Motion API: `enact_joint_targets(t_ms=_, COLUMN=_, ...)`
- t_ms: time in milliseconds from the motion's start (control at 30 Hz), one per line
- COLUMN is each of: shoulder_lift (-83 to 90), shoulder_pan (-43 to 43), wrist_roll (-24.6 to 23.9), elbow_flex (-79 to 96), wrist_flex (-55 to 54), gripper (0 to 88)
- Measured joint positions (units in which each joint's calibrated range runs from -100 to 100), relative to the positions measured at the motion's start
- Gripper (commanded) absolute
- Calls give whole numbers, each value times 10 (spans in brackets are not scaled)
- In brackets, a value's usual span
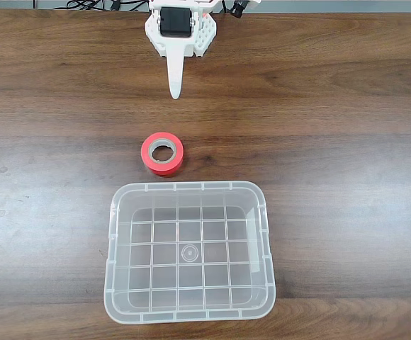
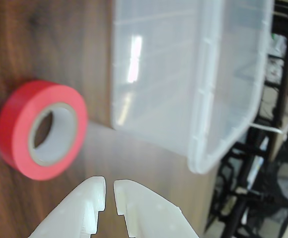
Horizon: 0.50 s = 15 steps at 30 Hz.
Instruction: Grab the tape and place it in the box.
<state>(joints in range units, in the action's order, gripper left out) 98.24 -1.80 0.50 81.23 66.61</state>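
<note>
The tape (image 1: 150,160), a small red roll with a grey-beige core, lies flat on the wooden table just above the box (image 1: 113,241) in the fixed view. The box is a clear plastic bin with a grid floor and nothing in it. My white gripper (image 1: 175,92) hovers at the table's far side, pointing toward the tape and well short of it. In the wrist view its fingertips (image 2: 97,191) stand almost together at the bottom edge, with nothing between them. The gripper (image 2: 109,189) is shut. The tape (image 2: 15,131) is up and to the left, the box (image 2: 203,99) beyond it.
The dark wooden table (image 1: 347,142) stretches out bare on both sides of the tape and box. The arm's white gripper is at the far edge in the fixed view. Dark chair frames (image 2: 263,198) show past the table edge in the wrist view.
</note>
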Motion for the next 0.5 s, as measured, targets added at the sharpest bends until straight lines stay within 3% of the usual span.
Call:
enact_joint_targets(t_ms=200, shoulder_lift=-44, shoulder_pan=-8, wrist_roll=0, elbow_flex=-86, wrist_flex=0, gripper=13)
enact_joint_targets(t_ms=500, shoulder_lift=-290, shoulder_pan=-14, wrist_roll=0, elbow_flex=-308, wrist_flex=5, gripper=13)
